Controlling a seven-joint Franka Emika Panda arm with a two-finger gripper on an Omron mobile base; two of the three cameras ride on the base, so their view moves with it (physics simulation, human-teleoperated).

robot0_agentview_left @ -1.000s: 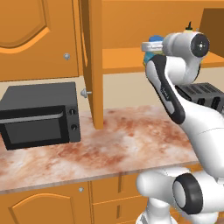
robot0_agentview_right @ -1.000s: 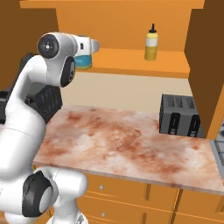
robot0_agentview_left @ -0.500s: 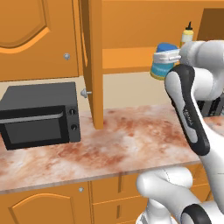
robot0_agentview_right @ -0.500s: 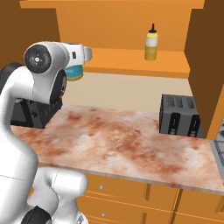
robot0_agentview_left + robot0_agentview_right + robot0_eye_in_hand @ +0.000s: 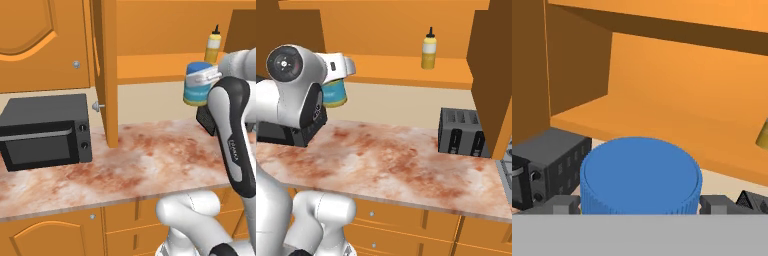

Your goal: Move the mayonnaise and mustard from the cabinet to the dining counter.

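The mayonnaise [image 5: 196, 91], a squat jar with a blue lid [image 5: 640, 175] and a yellow-and-blue label [image 5: 334, 95], hangs in the air in front of the cabinet's orange shelf [image 5: 150, 67]. My gripper [image 5: 202, 79] is shut on it, with a finger [image 5: 562, 204] on each side of the lid. The mustard [image 5: 429, 49], a slim yellow bottle with a black tip, stands upright on the shelf [image 5: 401, 70], to the right of the jar [image 5: 213, 44]. Its yellow edge shows at the right of the hand view [image 5: 763, 135]. The dining counter is out of view.
Below the shelf runs a marbled wall counter [image 5: 145, 165]. On it sit a black microwave [image 5: 45, 130] at the left and a dark toaster [image 5: 461, 132] at the right. The open cabinet door [image 5: 106, 75] juts out left of the jar; another door [image 5: 491, 65] hangs at the right.
The gripper has drawn the mayonnaise back from the shelf and lower, away from the mustard. The mustard has not moved.
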